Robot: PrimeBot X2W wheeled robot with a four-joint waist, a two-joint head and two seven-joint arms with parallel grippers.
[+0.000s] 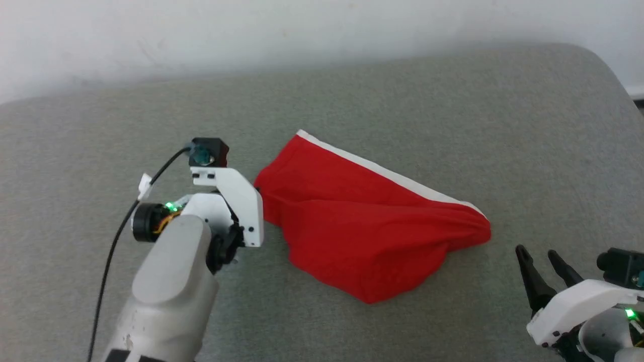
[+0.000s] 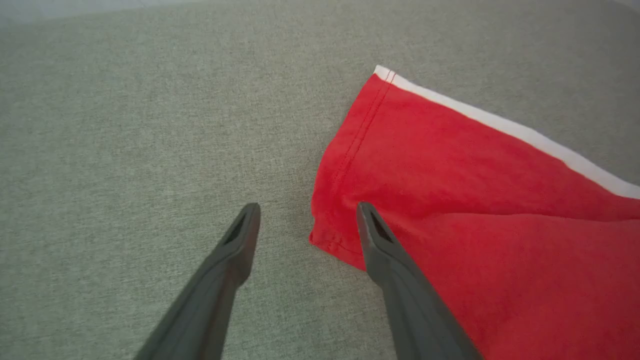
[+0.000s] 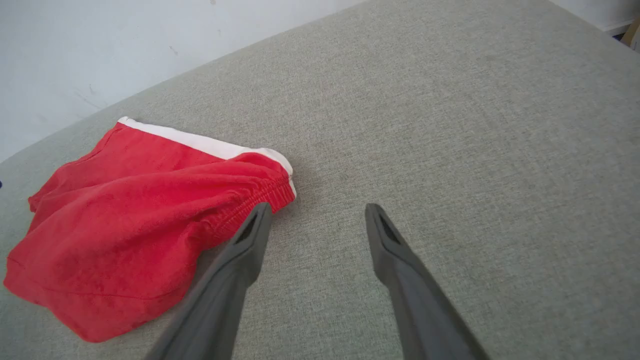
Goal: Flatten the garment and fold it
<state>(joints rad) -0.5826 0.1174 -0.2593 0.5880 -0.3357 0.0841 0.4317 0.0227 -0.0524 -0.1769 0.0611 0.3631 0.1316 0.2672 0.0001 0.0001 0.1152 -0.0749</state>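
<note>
Grey woven cushion (image 1: 352,90), rounded at the far right corner, set against a white wall (image 1: 251,30). Two grippers, one garment.

Toward the left edge: left gripper (image 2: 307,207), fingers spread apart, grasping nothing. One tip over bare cushion, the other over the garment's left hem corner; contact impossible to tell. Black cable (image 1: 108,261) looping down from that wrist.

Mid-cushion: garment (image 1: 362,226), bright red, wrinkled, lying bunched rather than flat. White band (image 1: 382,171) along its far edge, slanting from the far left corner toward the right end. Gathered red edge at that right end.

Toward the front right corner: right gripper (image 1: 537,251), fingers parted, empty, near the garment's right end but apart from it. In the right wrist view, one fingertip just beside the gathered edge, the other over bare cushion.
</note>
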